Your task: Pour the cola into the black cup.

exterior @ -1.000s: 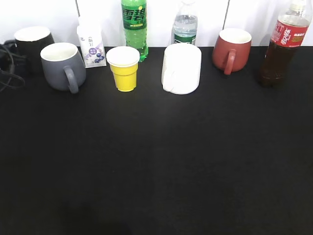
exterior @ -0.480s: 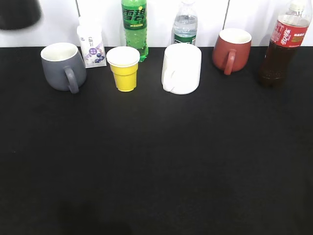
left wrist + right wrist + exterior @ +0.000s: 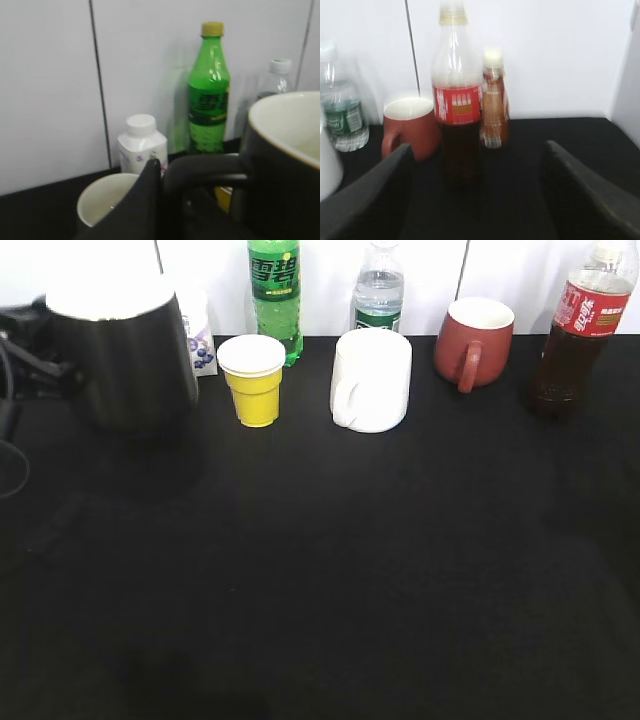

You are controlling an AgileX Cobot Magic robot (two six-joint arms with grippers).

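Note:
The black cup (image 3: 125, 350) hangs above the table at the left of the exterior view, close to the camera and upright. In the left wrist view my left gripper (image 3: 159, 175) is shut on its black loop handle (image 3: 205, 167), with the cup body (image 3: 285, 165) to the right showing its white inside. The cola (image 3: 580, 330) stands at the back right of the table. In the right wrist view the cola (image 3: 457, 110) stands just ahead of my right gripper (image 3: 480, 200), which is open and empty. The right gripper does not show in the exterior view.
A yellow cup (image 3: 254, 380), white mug (image 3: 371, 380), dark red mug (image 3: 473, 340), green soda bottle (image 3: 275, 295) and water bottle (image 3: 379, 290) line the back. A grey mug (image 3: 107, 200) and white yoghurt bottle (image 3: 142, 145) sit under the held cup. A second brown bottle (image 3: 495, 105) stands behind the cola.
The black cup left its spot at the back left, rose to the top edge, and now hangs nearer the camera, hiding the grey mug.

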